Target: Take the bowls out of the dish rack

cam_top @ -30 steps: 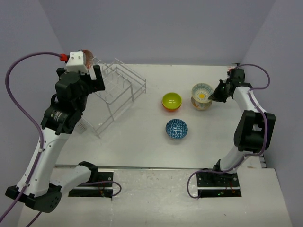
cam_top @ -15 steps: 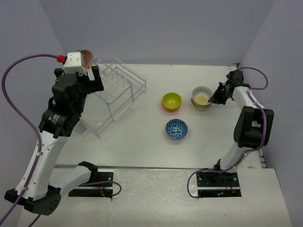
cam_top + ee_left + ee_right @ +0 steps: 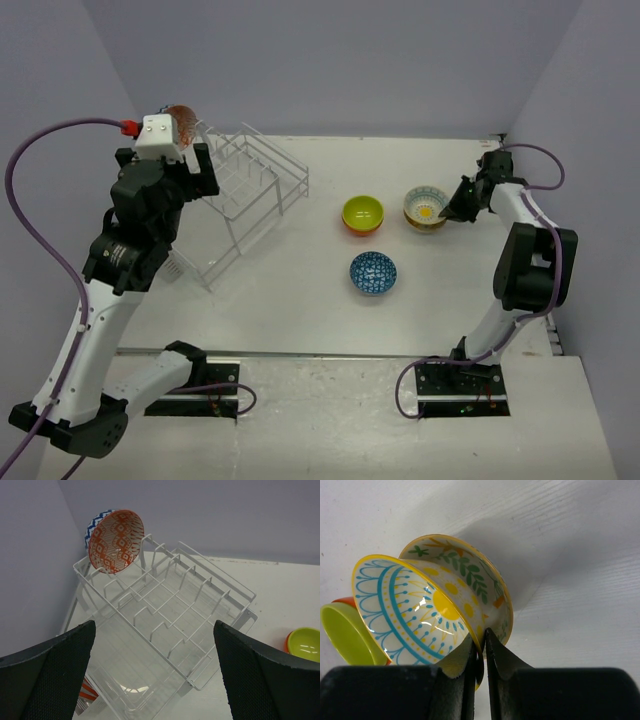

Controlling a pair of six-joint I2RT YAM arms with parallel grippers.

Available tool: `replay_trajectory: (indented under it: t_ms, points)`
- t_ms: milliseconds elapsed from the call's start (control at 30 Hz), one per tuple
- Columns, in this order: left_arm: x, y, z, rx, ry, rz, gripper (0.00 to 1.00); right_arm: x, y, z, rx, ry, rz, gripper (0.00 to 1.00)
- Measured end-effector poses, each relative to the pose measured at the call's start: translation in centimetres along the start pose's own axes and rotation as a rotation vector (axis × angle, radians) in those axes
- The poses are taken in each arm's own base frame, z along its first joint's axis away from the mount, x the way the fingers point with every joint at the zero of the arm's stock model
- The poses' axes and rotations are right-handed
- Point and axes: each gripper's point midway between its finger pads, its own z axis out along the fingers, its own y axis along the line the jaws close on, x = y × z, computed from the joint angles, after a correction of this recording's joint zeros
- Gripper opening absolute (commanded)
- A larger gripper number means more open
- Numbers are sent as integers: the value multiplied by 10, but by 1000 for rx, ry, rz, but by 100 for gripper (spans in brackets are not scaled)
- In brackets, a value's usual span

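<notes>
The white wire dish rack stands at the back left. In the left wrist view the rack holds a red-patterned bowl upright in its far corner, with a blue-patterned one behind it. My left gripper is open and empty above the rack. My right gripper is shut on the rim of the white bowl with teal rim and yellow centre, tilted inside a leaf-patterned bowl. On the table are that bowl, a lime-green bowl in an orange one, and a blue-patterned bowl.
The lime-green bowl lies just left of the held bowl in the right wrist view. Grey walls close in the table at the back and both sides. A purple cable loops from the left arm.
My right gripper has lowered the white teal-rimmed bowl so that it lies flatter in the bowl beneath. The left arm has stayed still above the rack.
</notes>
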Motion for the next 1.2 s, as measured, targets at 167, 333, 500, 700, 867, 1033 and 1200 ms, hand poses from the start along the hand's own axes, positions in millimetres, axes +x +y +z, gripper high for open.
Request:
replay_trajectory:
  t_ms: [167,333,500,700,867,1033,1200]
  points:
    - [-1,-6,-1,16,-6,1,100,3,-2,2,5,10,2,14]
    - [-2,-13,-5,30,-15,25,100,8,-7,9,14,30,5,14]
    - [-1,-10,-6,19,-19,29,100,8,-7,9,14,33,6,29]
    - [2,-11,-5,20,-13,32,100,7,-3,7,4,26,0,50]
    - [6,-14,1,15,3,41,100,6,-1,-3,11,10,-6,62]
    - [5,-13,24,-62,40,64,100,-3,3,-30,31,-57,-24,68]
    - [-6,8,48,-227,58,89,100,-14,17,-64,8,-163,-53,89]
